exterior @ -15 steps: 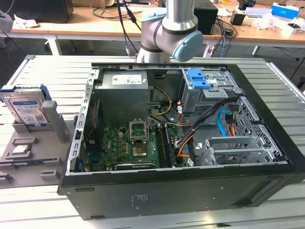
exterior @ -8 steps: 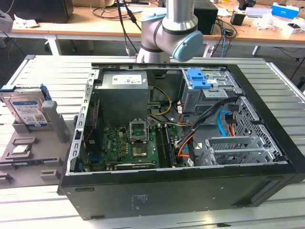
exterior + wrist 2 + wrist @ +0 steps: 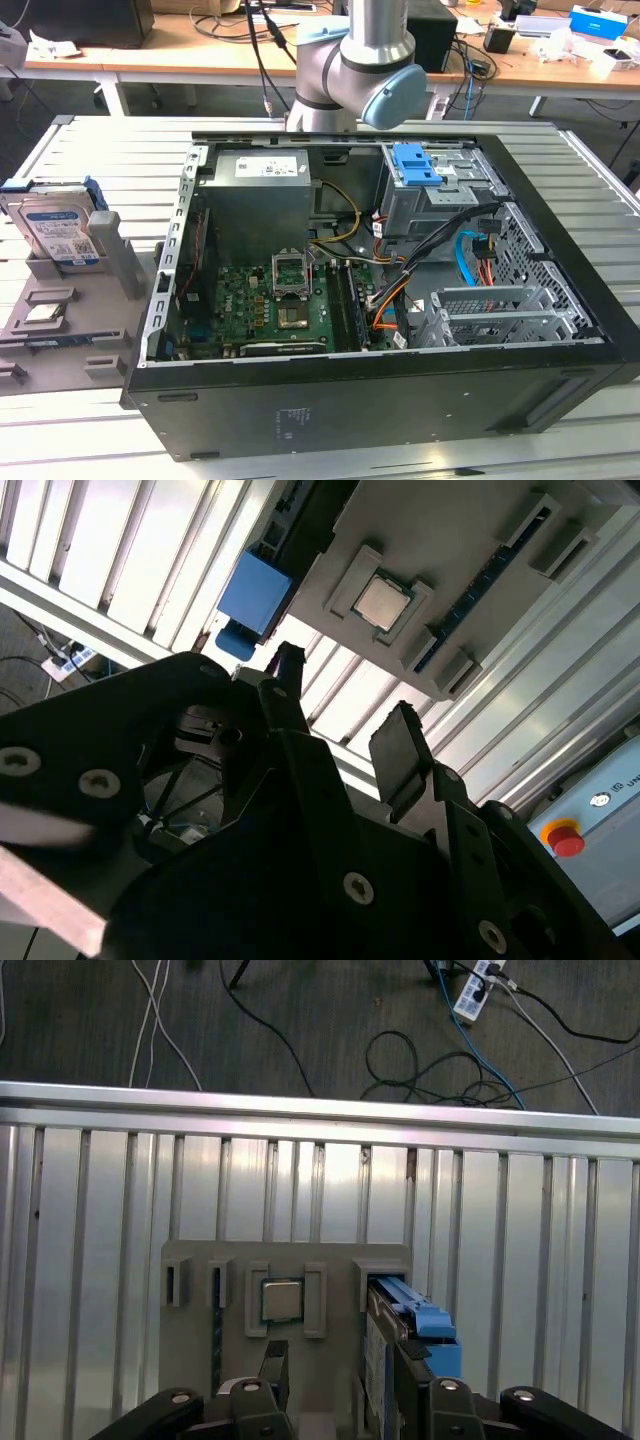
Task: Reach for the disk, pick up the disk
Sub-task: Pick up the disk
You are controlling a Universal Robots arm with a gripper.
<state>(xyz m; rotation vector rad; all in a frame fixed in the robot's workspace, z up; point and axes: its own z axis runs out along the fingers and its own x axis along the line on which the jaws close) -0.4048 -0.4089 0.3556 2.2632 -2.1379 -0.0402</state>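
A black two-fingered robot claw (image 3: 343, 1360) sits nearest the camera in the first wrist view. Its fingers (image 3: 290, 695) stand apart with nothing held between them.

Just beyond it is the disk (image 3: 415, 1325), a flat silver hard drive with a white-and-blue label and a blue plastic bracket. It stands upright on its thin edge in a slot of a grey plastic holder (image 3: 190, 1345). The disk's long edge runs straight away from the claw, so the gap between the fingers lies across the drive's thickness.

The disk is not centred in that gap. It lines up with one fingertip, the one farther from a small square silver processor chip (image 3: 282, 1301) lying flat in a neighbouring pocket of the holder. Whether that fingertip touches the bracket cannot be told. Judging by the second wrist view, the claw hangs above the holder.

The holder rests on a silver slatted metal table (image 3: 100, 1210), whose slats run the same way as the disk's long edge. Past the table's rail is a dark floor with loose cables (image 3: 400, 1055) and a white power strip (image 3: 470, 995).

In the exterior view the disk is near the exterior view's left edge, and its holder is just beside an open black computer case (image 3: 400, 400). The grey robot arm (image 3: 365, 60) rises behind the case, with wooden desks (image 3: 200, 55) beyond.
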